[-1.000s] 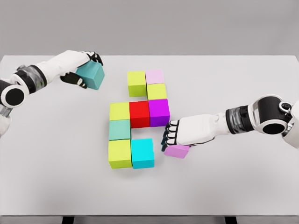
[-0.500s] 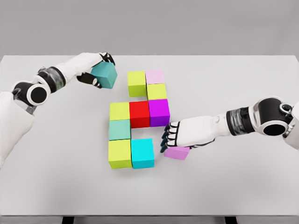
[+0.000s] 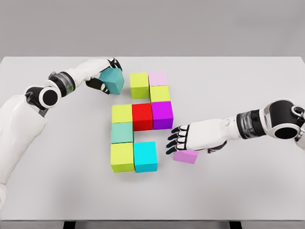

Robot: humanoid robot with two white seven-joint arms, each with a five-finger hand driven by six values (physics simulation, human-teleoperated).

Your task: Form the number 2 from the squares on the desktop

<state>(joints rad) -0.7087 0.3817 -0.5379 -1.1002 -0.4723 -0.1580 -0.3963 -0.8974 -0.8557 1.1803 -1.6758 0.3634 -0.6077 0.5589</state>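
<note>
Most of the number 2 already stands near the middle of the tabletop: a yellow-green cube (image 3: pixel 139 85) and a pale pink cube (image 3: pixel 158 78) form part of the top bar, an olive-yellow cube (image 3: pixel 160 93) drops to the middle row of yellow cube (image 3: pixel 122 113), red cube (image 3: pixel 142 116) and purple cube (image 3: pixel 162 115), then a sea-green cube (image 3: pixel 122 132) leads down to a lime cube (image 3: pixel 122 157) and a cyan cube (image 3: pixel 145 156) along the bottom. By my reading two places are left: the left end of the top bar and the right end of the bottom bar. The left hand (image 3: pixel 106 76) grips a teal cube (image 3: pixel 112 80), held just beside the yellow-green cube on its left and apparently slightly above the tabletop, so the top bar looks nearly finished. The right hand (image 3: pixel 183 138) has its fingers spread and holds nothing; it hovers over a violet cube (image 3: pixel 185 155) lying to the right of the cyan cube, apart from it and not yet squared into line. Compared with a second ago, the teal cube has travelled rightward from the tabletop's left part to the edge of the figure, while the right hand has opened and pulled back slightly to the right, leaving the violet cube a little farther from the cyan one.
</note>
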